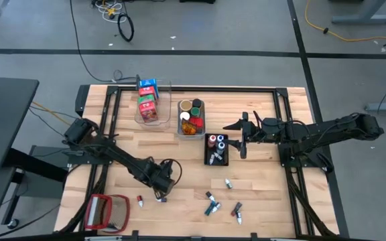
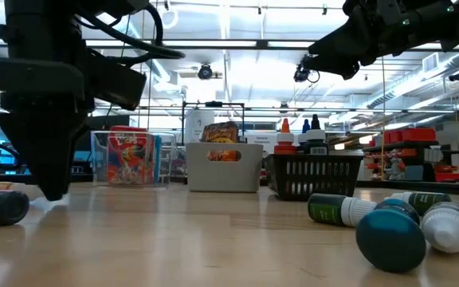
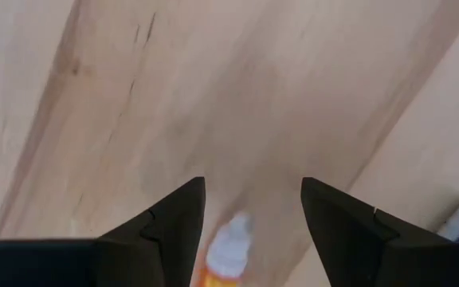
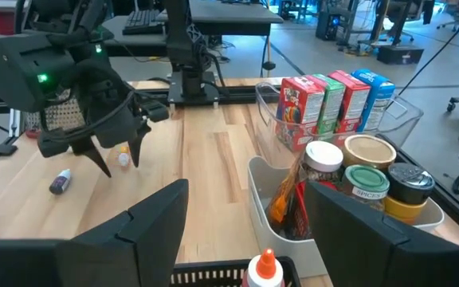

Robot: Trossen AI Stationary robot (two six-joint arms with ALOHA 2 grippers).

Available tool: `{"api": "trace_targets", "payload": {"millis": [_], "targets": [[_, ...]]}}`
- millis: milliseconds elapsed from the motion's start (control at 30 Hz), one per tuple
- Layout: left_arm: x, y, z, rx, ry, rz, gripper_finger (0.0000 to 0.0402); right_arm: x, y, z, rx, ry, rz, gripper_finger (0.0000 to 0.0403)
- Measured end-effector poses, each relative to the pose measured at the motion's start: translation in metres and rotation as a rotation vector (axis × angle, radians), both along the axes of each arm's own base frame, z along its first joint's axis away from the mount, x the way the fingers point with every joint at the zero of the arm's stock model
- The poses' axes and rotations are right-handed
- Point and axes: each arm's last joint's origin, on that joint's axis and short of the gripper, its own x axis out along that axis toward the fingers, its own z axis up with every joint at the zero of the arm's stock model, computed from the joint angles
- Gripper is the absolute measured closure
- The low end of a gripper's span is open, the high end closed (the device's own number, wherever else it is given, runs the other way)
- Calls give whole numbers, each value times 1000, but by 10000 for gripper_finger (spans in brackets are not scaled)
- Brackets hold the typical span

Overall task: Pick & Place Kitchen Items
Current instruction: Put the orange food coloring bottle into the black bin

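Observation:
My left gripper [image 1: 161, 195] hangs low over the near-left part of the table, open and pointing down. A tiny bottle [image 3: 228, 253] with a white cap and an orange body lies on the wood between its fingers, untouched; the right wrist view shows the same bottle [image 4: 123, 159]. My right gripper [image 4: 249, 187] is open and empty, raised beside the black basket [image 1: 216, 158] that holds small bottles. Cartons stand in the clear bin [image 1: 150, 100], and jars in the grey bin [image 1: 191, 118]. Several loose bottles [image 1: 212, 204] lie on the near side of the table.
A red-framed mesh container [image 1: 109, 211] lies at the near-left corner. One more tiny bottle [image 1: 140, 199] lies just left of my left gripper. The three bins stand in a row across the table's far middle. Bare wood shows between them and the loose bottles.

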Motion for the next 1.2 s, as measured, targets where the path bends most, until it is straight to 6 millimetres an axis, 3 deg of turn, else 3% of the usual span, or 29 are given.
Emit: {"api": "trace_targets", "payload": {"millis": [400,667,767,933,1200], "targets": [[-6,0,23,42,166,-45,182,0,0,0,3,1,-1,142],[-18,-13,24,-23,273,-351,182,0,0,0,3,1,-1,142],[-24,-15,24,48,295,-458,182,0,0,0,3,1,0,142],[-30,-25,24,258,273,-832,182,0,0,0,3,1,-1,142],[-43,-32,12,260,327,-1167,182,0,0,0,-1,1,0,142]]}}
